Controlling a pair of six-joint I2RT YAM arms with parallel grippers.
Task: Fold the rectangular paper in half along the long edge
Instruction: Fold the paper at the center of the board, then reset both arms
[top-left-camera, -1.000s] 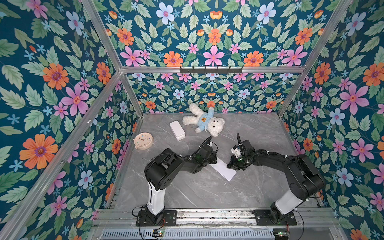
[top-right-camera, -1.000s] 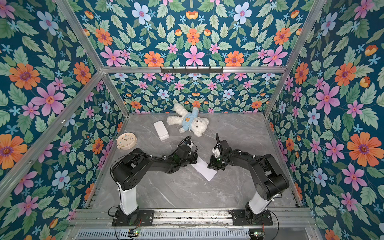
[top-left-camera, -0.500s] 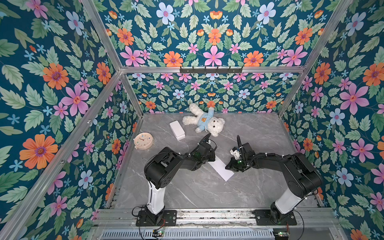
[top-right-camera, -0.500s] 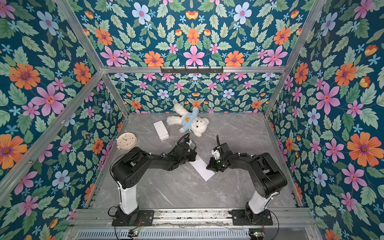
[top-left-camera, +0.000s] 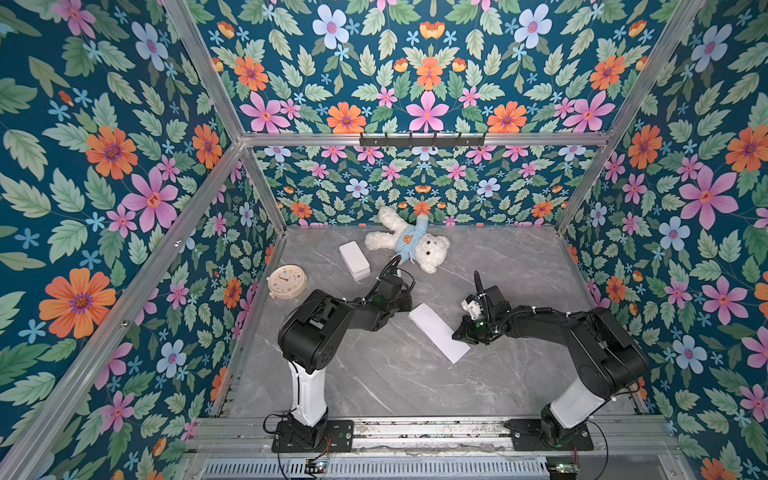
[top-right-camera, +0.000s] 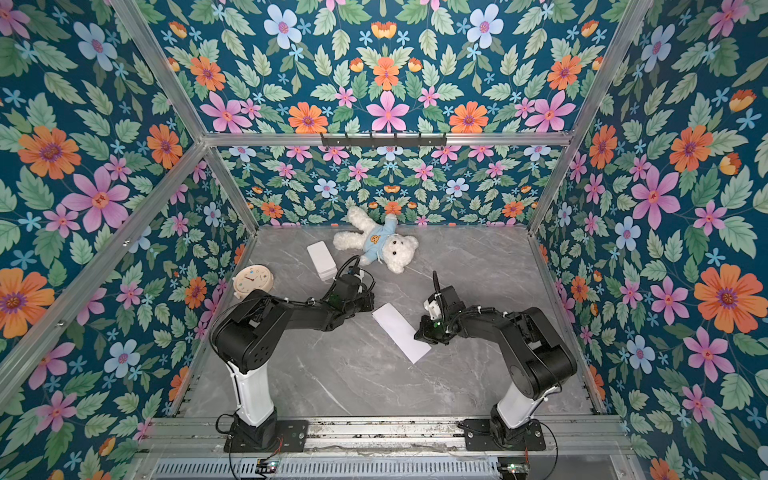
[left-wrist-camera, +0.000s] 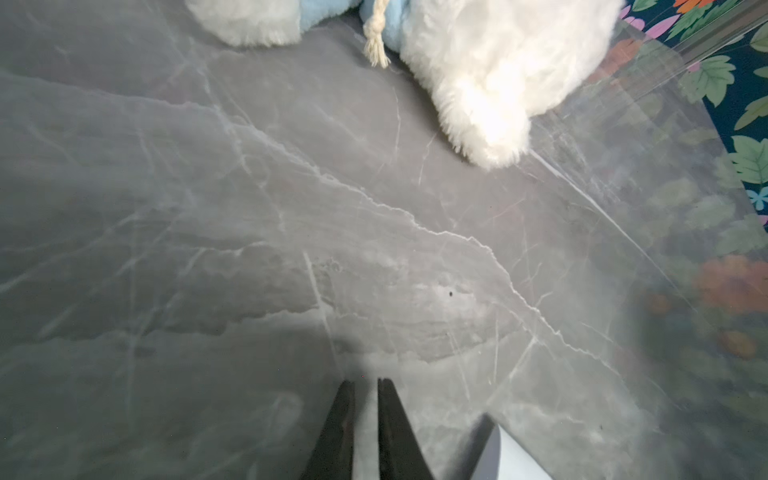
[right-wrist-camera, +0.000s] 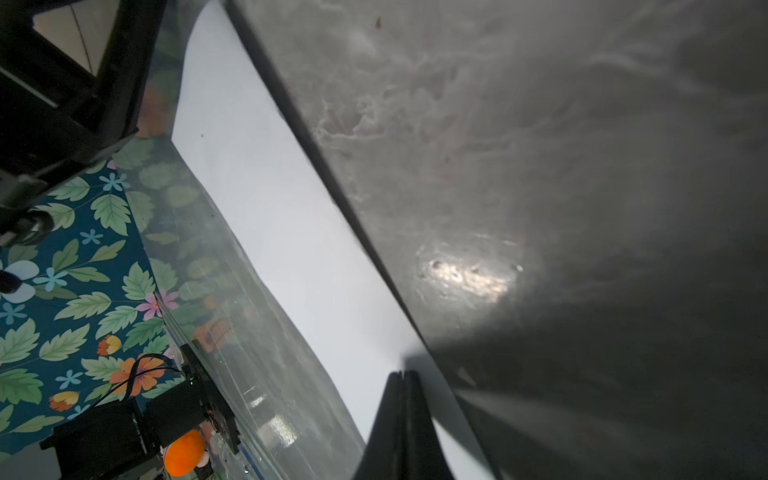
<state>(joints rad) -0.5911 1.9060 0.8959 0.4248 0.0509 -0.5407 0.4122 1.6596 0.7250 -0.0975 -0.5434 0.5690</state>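
Note:
The rectangular paper (top-left-camera: 436, 332) (top-right-camera: 399, 330) lies flat on the grey marble table as a narrow white strip, blank face up, running diagonally between the arms. My left gripper (top-left-camera: 408, 300) (left-wrist-camera: 365, 384) hovers just beyond the strip's far-left corner; its jaws stand a little apart, and only table shows between them. A corner of the paper (left-wrist-camera: 511, 461) shows beside it. My right gripper (top-left-camera: 457, 335) (top-right-camera: 418, 336) (right-wrist-camera: 401, 372) is shut, its tips resting on top of the paper (right-wrist-camera: 291, 232) close to its right long edge.
A white teddy bear (top-left-camera: 409, 245) (left-wrist-camera: 498, 83) in a blue top lies at the back. Beside it is a white rounded box (top-left-camera: 354, 259), and a round cream clock (top-left-camera: 286, 281) is by the left wall. Flowered walls enclose the table.
My left gripper has drawn back to the left off the paper and its jaws have parted slightly. The right gripper has stayed at the paper's right edge, still shut.

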